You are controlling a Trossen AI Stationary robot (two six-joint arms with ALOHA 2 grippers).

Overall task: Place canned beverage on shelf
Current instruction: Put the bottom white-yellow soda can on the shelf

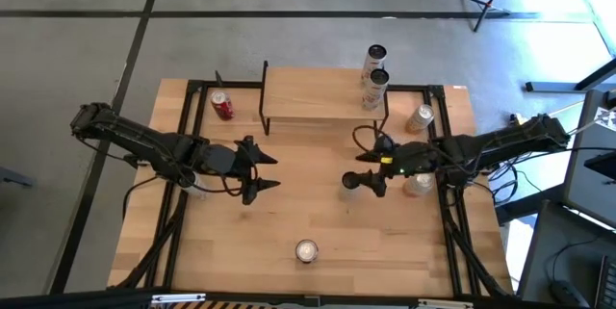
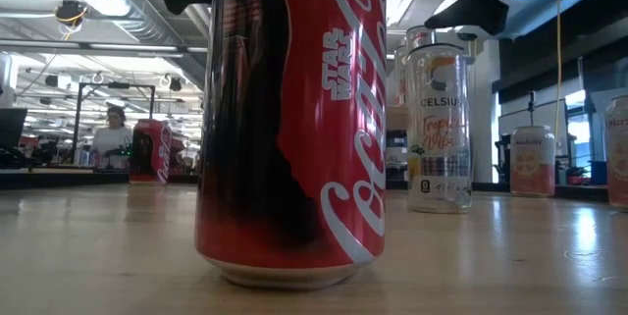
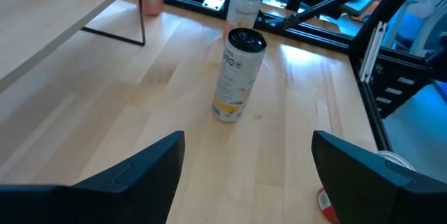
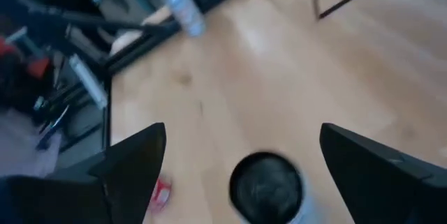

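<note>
Just ahead of my right gripper point(image 1: 358, 181) stands the slim black-topped can point(image 1: 350, 181), upright, its long axis vertical, between my spread fingers but not yet gripped. The shelf point(image 1: 318, 94) lies beyond it, toward the table's far edge. My left gripper point(image 1: 262, 172), left of that can, hangs released and is farther off, so the right arm looks better placed. Left to right I count a can under my left arm, a red can point(image 1: 222, 106), a near-edge can point(image 1: 306, 250), two tall cans point(image 1: 374, 75) on the shelf's right end, and two more point(image 1: 420, 118) by my right arm: eight cans, one shelf.
</note>
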